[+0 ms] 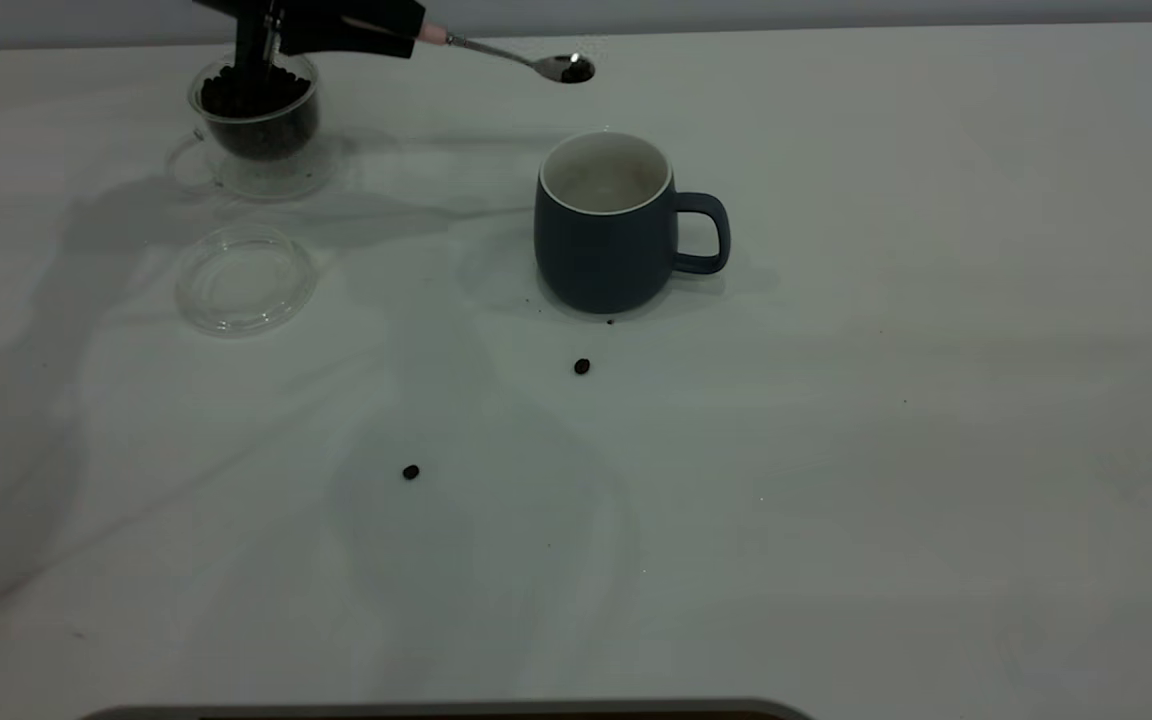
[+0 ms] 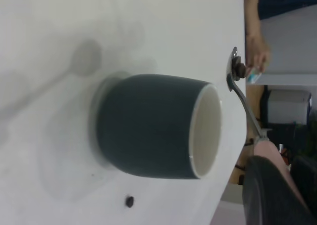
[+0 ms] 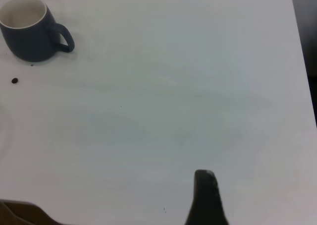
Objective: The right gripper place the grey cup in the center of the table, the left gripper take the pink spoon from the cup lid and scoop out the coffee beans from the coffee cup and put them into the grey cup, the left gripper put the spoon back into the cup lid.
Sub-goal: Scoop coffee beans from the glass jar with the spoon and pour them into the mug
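The grey cup (image 1: 601, 235) stands upright near the table's middle, handle to the right, and its white inside looks empty. At the back left, my left gripper (image 1: 391, 25) is shut on the pink spoon (image 1: 496, 48). The spoon's bowl (image 1: 568, 68) hovers just behind the cup's rim with dark coffee beans in it. The left wrist view shows that bowl (image 2: 233, 69) above the grey cup (image 2: 148, 126). The coffee cup (image 1: 256, 110), full of coffee beans, stands under the left arm. The cup lid (image 1: 244, 278) lies empty in front of it. Only one fingertip (image 3: 205, 195) of my right gripper shows, far from the grey cup (image 3: 29, 29).
Two loose beans lie on the white table (image 1: 886, 400), one (image 1: 582, 366) just in front of the grey cup, the other (image 1: 411, 472) nearer the front. A person's hand (image 2: 255, 49) shows beyond the table's far edge in the left wrist view.
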You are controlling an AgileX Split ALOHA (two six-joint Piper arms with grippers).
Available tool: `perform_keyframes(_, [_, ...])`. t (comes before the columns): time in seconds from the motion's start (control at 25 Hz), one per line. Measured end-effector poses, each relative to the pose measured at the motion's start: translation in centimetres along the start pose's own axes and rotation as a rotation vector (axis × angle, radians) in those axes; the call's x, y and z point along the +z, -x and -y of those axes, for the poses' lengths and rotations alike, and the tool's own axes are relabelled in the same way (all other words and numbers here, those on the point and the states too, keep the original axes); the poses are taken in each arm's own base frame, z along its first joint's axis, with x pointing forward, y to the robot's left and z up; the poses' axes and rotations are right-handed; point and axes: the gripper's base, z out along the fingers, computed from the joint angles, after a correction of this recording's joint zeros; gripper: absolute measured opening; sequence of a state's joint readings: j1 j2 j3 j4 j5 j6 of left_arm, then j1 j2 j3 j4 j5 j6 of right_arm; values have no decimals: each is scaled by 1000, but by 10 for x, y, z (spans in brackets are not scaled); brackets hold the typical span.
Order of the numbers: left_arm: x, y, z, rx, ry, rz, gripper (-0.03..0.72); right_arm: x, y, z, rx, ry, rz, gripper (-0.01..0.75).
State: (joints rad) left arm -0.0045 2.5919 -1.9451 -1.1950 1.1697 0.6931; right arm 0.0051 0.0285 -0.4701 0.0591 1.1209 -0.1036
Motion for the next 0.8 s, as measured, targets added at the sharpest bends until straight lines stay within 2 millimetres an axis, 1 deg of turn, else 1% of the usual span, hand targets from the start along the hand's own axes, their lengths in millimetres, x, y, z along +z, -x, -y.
perform_keyframes(0.2, [-2,-11,7,11,-5,-15,117,0,0,0,0,0,0,590])
perform_keyframes(0.44, [3,-26,-2,8,-10,-44,117,0,0,0,0,0,0,590])
perform_keyframes(0.56, [6,-29,-3,43,-1,-62,117,0,0,0,0,0,0,590])
perform_keyframes(0.8, [13,-30,1,160,-8,-78,117,0,0,0,0,0,0,590])
